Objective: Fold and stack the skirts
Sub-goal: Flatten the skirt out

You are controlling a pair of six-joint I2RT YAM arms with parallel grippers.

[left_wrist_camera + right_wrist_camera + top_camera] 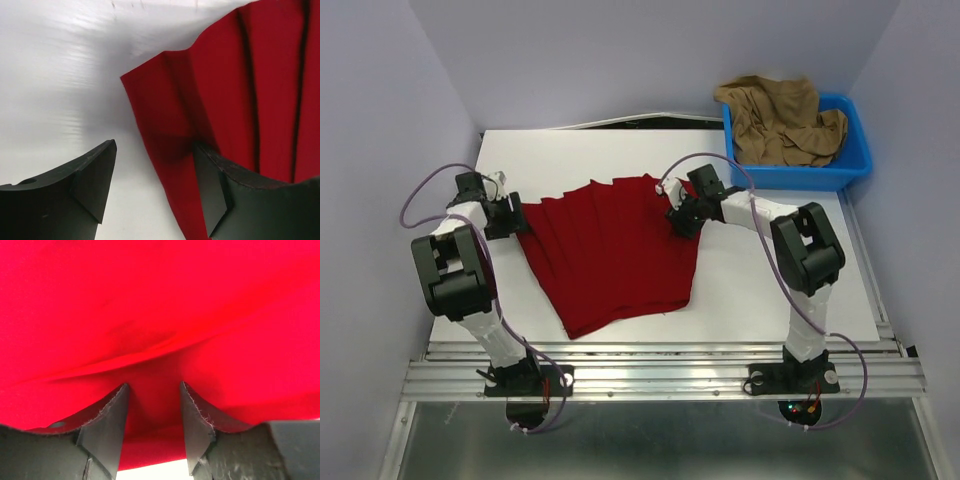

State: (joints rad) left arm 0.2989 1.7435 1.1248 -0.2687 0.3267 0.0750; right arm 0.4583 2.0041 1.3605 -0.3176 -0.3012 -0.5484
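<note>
Red skirt (610, 250) edges between both parted jaws.

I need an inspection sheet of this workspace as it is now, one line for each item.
Surface: white table, no stains seen.
Job's things: red skirt spread flat, pleated, not yet folded; tan skirt crumpled in the blue bin.
Clutter: nothing seen.
Grippers: left gripper open at the red skirt's left corner; right gripper open, jaws short of a raised fold near its far right corner.
Cables: purple cables loop beside both arms.
Surroundings: lilac walls on three sides; metal rail at the near edge.
</note>
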